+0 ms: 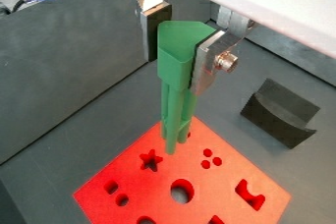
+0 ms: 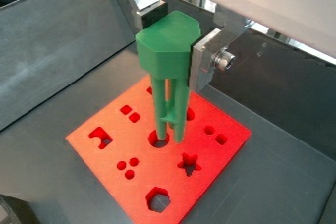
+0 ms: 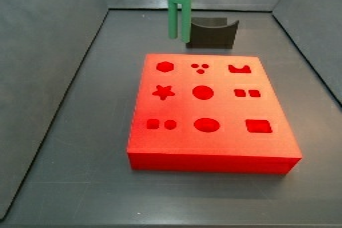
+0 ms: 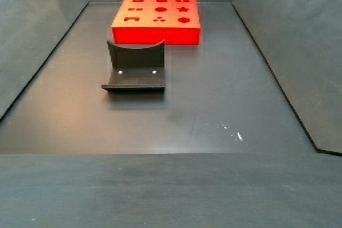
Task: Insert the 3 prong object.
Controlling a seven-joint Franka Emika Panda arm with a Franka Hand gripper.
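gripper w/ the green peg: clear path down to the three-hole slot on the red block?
Probably yes. The gripper holds the 3 prong object upright above the red block; nothing lies between its prongs and the three-hole slot. The dark holder sits apart, behind the block.

No legible text, labels or numbers anywhere (only shaped cut-outs on the red block [image 3: 211, 107])

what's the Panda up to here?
The end effector holds the bright green 3 prong object upright above the red block, which has shaped holes in its top face. In both wrist views the peg's lower end hangs over the holes; whether it has entered one cannot be told. The dark grey U-shaped holder stands apart, untouched.
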